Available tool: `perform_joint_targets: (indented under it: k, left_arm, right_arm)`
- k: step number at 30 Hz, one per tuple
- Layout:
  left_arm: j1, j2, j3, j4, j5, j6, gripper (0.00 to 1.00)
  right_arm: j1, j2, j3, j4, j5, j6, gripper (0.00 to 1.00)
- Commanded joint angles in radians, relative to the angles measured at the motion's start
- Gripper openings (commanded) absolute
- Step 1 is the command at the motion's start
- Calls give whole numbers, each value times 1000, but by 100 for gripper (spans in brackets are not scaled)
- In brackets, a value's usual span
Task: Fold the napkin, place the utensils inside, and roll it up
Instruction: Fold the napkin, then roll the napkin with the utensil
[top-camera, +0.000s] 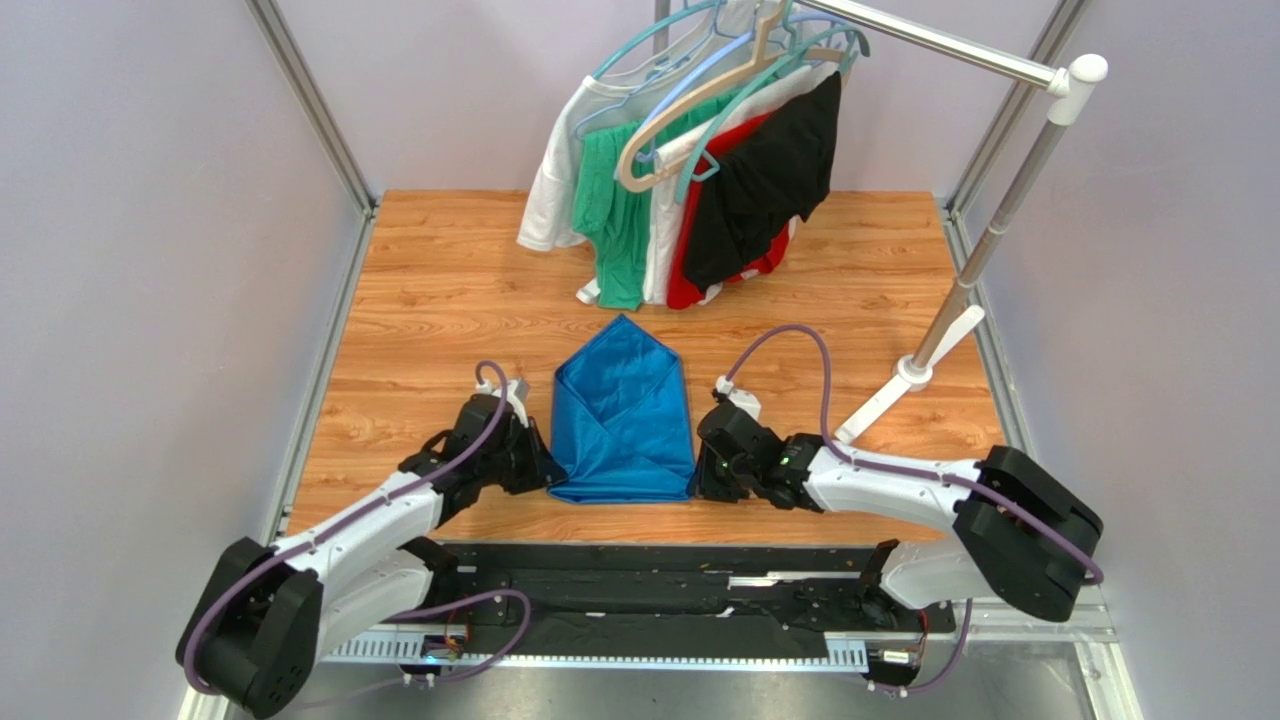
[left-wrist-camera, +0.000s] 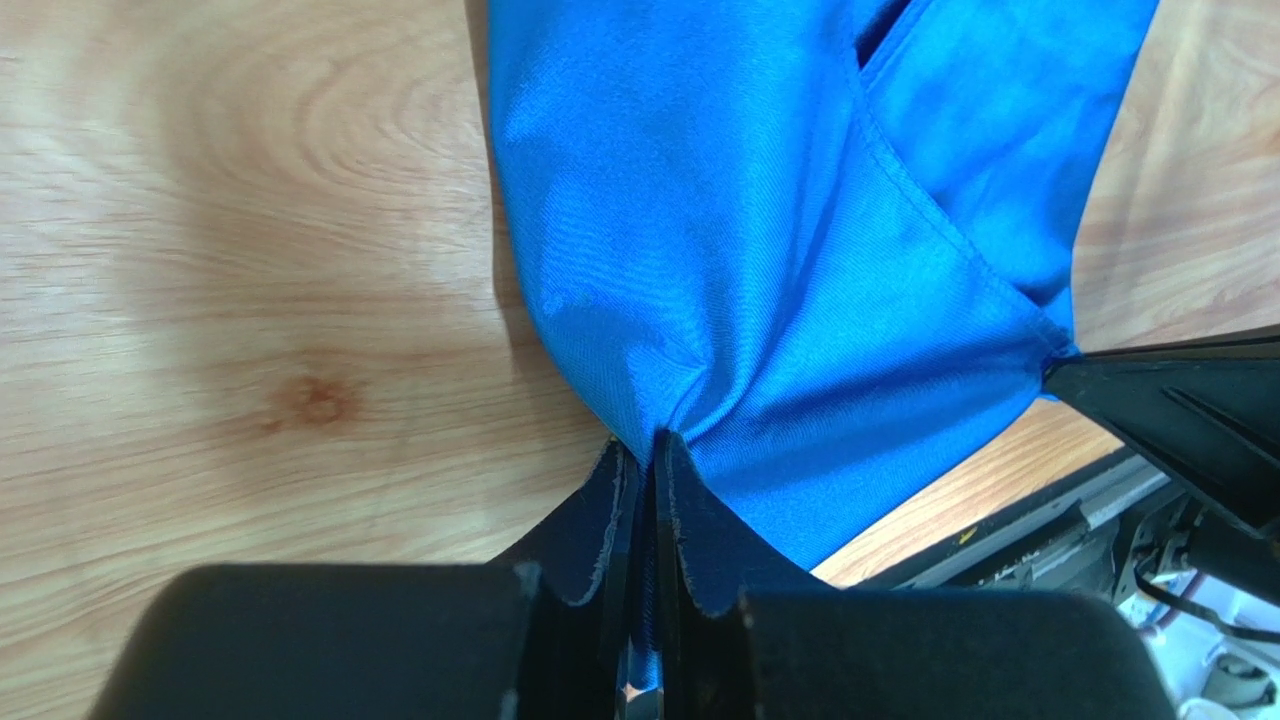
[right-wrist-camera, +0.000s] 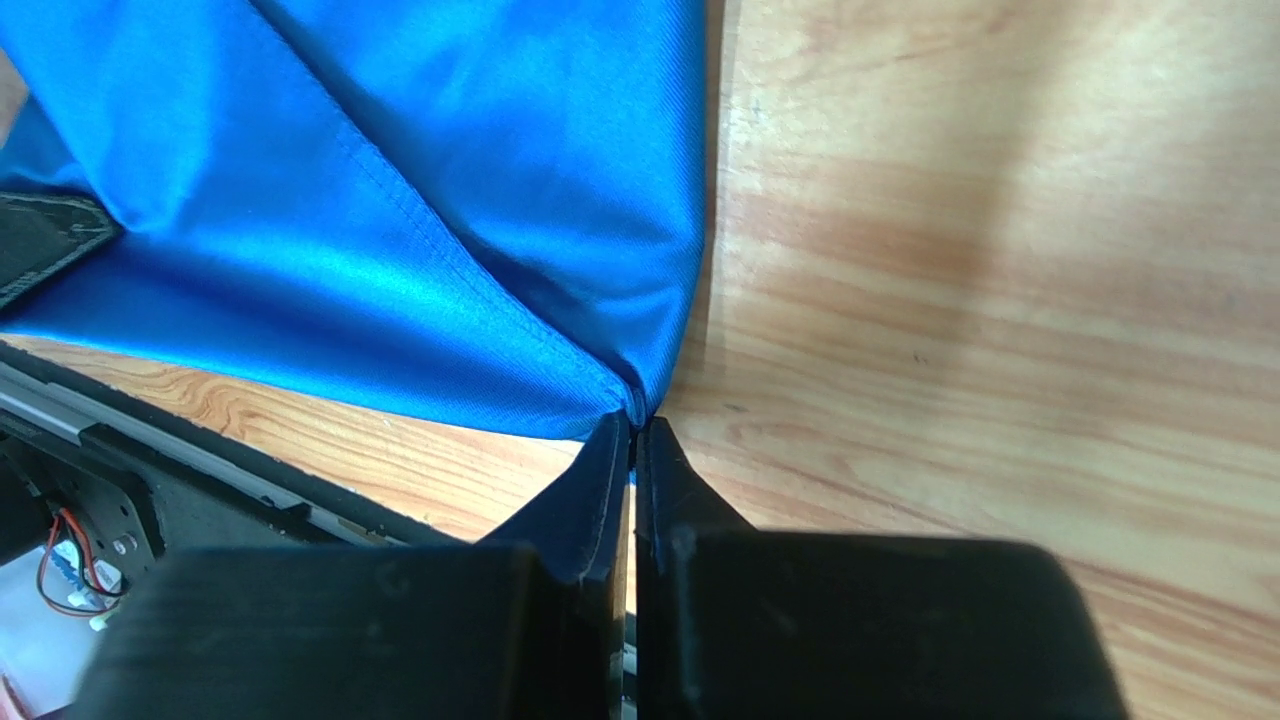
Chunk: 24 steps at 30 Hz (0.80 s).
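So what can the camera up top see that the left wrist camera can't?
Only the top camera shows the clothes on hangers, the metal rack and the napkin in its full pointed shape. Only the left wrist camera shows, up close, the left gripper shut on a napkin corner, and a dark knot in the wood. Both show the blue napkin, the wooden table and the right gripper at the napkin's other near corner.

Both wrist views cut the napkin (left-wrist-camera: 781, 225) off at the top.
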Motion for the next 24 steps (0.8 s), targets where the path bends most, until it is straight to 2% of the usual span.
perform_joint_targets:
  k: [1,3,5,7,10,15,18,21,24]
  left_arm:
    - [-29,66,40,42,-33,8,0]
    - [-29,87,52,40,-24,15,0]
    - [-29,98,67,24,-21,26,0]
    - [-29,98,90,-12,-24,32,0]
    - [-29,100,116,-49,-21,31,0]
    - [-27,150,162,-84,12,41,0]
    - [-23,194,184,-88,39,63,0]
    - [-4,231,196,-85,81,78,0]
    - [22,247,208,-99,111,97,0]
  right_arm:
    - [3,-60,-32,-47,59,27,0]
    - [4,-72,-32,-47,63,19,6]
    - [10,-82,-26,-57,83,1,31]
    - [18,-117,-15,-64,118,-31,49]
    - [49,-206,-3,-67,184,-131,54]
    - [116,-290,49,-17,238,-433,57]
    - [184,-252,89,71,254,-615,57]
    - [248,-143,138,138,293,-762,57]
    - [303,-30,147,254,315,-841,57]
